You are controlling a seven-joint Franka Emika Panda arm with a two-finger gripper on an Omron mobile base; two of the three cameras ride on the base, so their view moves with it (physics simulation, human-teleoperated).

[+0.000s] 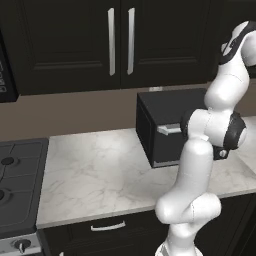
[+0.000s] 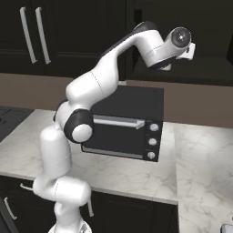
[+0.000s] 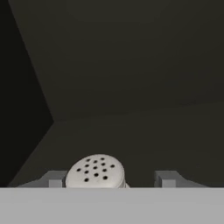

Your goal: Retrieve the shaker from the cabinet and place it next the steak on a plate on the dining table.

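The shaker (image 3: 96, 170) is a small pale grey-white piece with a rounded, hole-dotted cap, standing on the dark floor of the cabinet's interior (image 3: 131, 65). My gripper (image 3: 110, 179) is open around it. The cap sits between the two fingertips (image 3: 54, 179), close to the left one and apart from the right one. In the right base view my hand (image 2: 181, 42) reaches high into the black wall cabinet (image 2: 68, 32). The neighbouring cabinet's closed panelled doors with silver bar handles (image 1: 120, 40) appear in the left base view. The steak, the plate and the dining table are out of view.
A black box-like oven (image 2: 127, 123) (image 1: 165, 125) stands on the marble counter (image 1: 100, 170) under the cabinet, right below my raised arm. A dark stovetop (image 1: 15, 185) lies at the counter's left. Lower drawers with silver handles (image 1: 107, 226) run under the counter edge.
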